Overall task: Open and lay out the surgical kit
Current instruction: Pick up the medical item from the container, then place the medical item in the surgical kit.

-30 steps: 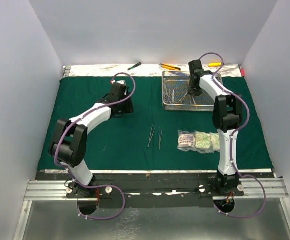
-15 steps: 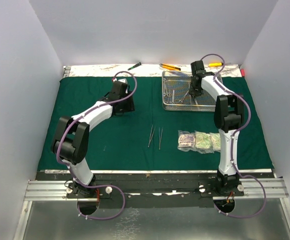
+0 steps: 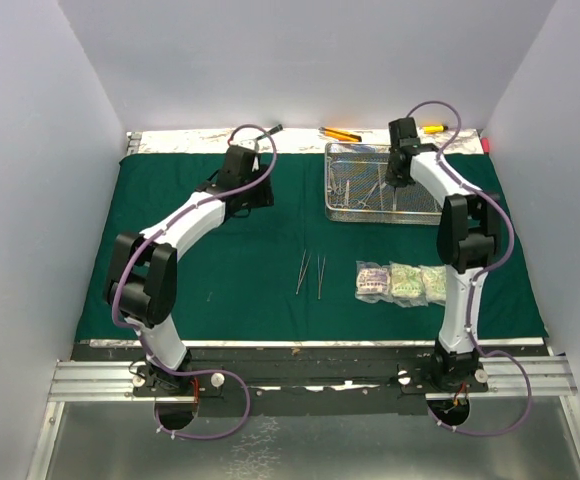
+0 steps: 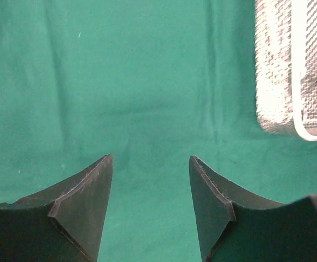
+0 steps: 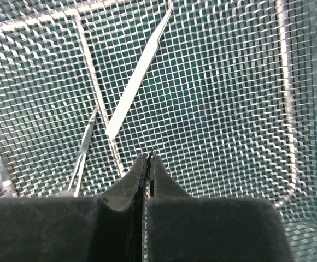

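A white-walled enclosure is seen, and the counter inside it is covered by the dark green cloth wrap (image 3: 220, 270), spread flat. At the rear right of the cloth the wire-mesh tray (image 3: 383, 207) is found, with small steel instruments (image 3: 362, 192) lying inside it; their exact kind cannot be made out from above.

Down on the open cloth, two pairs of tweezers (image 3: 310, 274) are laid side by side near the centre. Just to their right, three clear packets (image 3: 400, 282) are lined up in a row, touching one another.

The right gripper (image 5: 146, 162) is lowered into the tray, and its jaws are pressed tightly together. Whether anything thin is pinched between them cannot be told. Just beyond the tips, a flat steel tweezer (image 5: 139, 71) is seen lying slantwise on the mesh, with a thinner instrument (image 5: 84, 147) beside it on the left.

The left gripper (image 4: 150, 164) is held over bare cloth, left of the tray, jaws well apart and nothing between them. A corner of the tray is caught at the top right of the left wrist view.

Behind the cloth, an orange-handled tool (image 3: 340, 133) and a yellow-handled one (image 3: 430, 128) are spotted on a foil strip (image 3: 190, 141).
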Tool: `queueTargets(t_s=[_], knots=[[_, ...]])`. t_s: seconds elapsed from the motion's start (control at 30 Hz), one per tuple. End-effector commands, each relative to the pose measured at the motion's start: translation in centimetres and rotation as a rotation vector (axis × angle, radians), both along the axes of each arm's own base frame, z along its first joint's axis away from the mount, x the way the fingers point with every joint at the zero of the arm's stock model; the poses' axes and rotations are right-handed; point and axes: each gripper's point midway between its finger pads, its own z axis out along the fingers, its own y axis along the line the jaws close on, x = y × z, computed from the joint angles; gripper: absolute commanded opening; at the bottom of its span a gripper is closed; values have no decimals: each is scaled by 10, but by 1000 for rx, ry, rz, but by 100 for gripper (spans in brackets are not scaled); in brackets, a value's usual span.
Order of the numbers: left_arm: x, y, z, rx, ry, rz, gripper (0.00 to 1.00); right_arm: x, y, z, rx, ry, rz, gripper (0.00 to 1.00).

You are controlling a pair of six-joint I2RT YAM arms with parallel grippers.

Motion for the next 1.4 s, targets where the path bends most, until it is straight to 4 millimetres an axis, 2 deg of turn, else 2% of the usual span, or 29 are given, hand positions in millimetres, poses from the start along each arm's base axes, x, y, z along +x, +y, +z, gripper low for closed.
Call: queueTargets(t_s=[0.0,0.13,0.3,0.5,0.57,0.67,0.8,0.93,1.1,1.37], knots=[[20,-21,39,-59,-81,-85,59,12,-6,87,27,-211,-54,1],[23,-36,74,-131,-132,-146,60,12,20,132,202,-301,-40,1],[4,-62,109,-252,-154,-293,62,-6,64,169,451,-362,-18,1],[-53,-103,153,-430,-155,-523,64,-55,138,212,783,-392,113,1],[-75,-116,165,-491,-152,-581,65,-72,156,221,853,-397,132,1],[-99,-128,173,-534,-166,-608,67,-93,176,237,946,-408,155,1],[-119,-137,176,-594,-164,-609,69,-114,190,245,1008,-362,157,1],[-131,-143,167,-609,-131,-593,69,-130,200,252,1050,-328,175,1],[-129,-149,163,-606,-147,-546,68,-141,206,252,1075,-294,191,1],[-120,-163,163,-633,-127,-521,47,-150,207,239,1049,-207,152,1]])
